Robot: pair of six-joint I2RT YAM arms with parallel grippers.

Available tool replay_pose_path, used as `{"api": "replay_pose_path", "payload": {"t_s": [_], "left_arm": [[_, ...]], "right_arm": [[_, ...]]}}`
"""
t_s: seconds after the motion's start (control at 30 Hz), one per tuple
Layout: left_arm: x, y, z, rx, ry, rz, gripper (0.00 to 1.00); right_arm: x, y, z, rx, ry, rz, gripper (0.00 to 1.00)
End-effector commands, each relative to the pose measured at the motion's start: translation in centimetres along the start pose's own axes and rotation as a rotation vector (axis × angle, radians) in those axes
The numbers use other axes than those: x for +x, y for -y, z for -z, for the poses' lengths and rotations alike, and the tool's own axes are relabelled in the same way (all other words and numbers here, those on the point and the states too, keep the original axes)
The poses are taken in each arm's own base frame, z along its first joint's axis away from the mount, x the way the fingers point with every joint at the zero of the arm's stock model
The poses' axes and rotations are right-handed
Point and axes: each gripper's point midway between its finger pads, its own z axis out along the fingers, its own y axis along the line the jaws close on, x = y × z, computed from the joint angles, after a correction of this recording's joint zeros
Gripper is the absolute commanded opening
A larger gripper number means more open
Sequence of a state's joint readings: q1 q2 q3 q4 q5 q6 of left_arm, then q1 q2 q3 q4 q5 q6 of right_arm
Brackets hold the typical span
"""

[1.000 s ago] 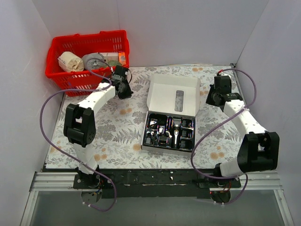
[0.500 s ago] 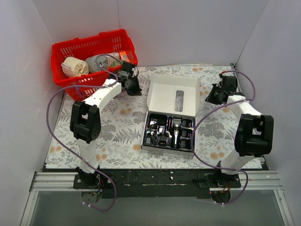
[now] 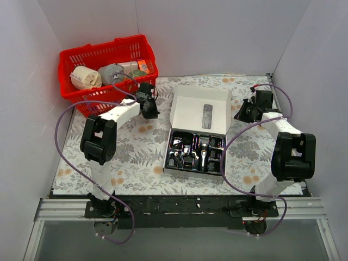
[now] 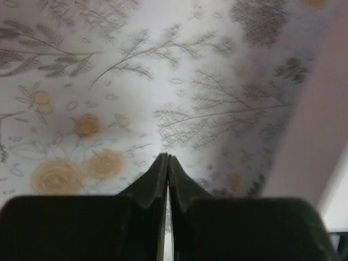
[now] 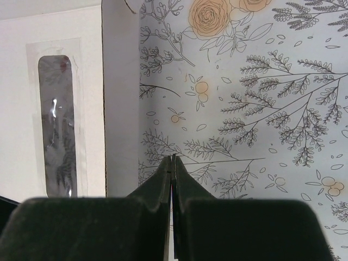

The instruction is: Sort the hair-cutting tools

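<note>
Clipper (image 3: 203,154), slim, silvery-headed, amid glossy black plastic combs (image 3: 184,158).

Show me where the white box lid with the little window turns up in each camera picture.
Top external: the lid lies open at centre, its window facing up.
Left wrist: not identifiable; only a blurred pale edge at right.
Right wrist: the lid fills the left side, window included.
Shared landmark: the floral tablecloth, seen in all three.
</note>
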State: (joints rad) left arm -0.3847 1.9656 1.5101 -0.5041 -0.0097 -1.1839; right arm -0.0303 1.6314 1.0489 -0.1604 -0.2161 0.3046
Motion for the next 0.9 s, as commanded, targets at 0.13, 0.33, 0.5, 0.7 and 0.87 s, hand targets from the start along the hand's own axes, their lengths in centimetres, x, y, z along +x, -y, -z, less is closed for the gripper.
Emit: {"api": "replay_pose_path", "payload": {"t_s": [0.13, 0.33, 0.5, 0.7, 0.87], "left_arm": [[1.5, -8.3, 1.1, -0.205, 0.000, 0.152, 0.00], [1.4, -7.1, 2.7, -0.155, 0.010, 0.164, 0.00], [3.2, -2.9, 1.6, -0.108, -0.011, 0.099, 0.00], [3.3, 0.8, -0.7, -0.092, -0.007, 0.091, 0.00], [1.5, 1.6, -1.7, -0.092, 0.053, 0.114, 0.00]], "right_arm": [[-1.1, -1.0, 1.6, -0.032, 0.065, 0.042, 0.01], [-1.1, -1.2, 1.9, -0.041, 0.068, 0.042, 0.01], [-0.9, -1.0, 1.6, -0.040, 0.062, 0.034, 0.01], [-0.7, -0.9, 1.2, -0.036, 0.052, 0.017, 0.01], [-0.1, -0.4, 0.3, -0.023, 0.032, 0.004, 0.01]]}}
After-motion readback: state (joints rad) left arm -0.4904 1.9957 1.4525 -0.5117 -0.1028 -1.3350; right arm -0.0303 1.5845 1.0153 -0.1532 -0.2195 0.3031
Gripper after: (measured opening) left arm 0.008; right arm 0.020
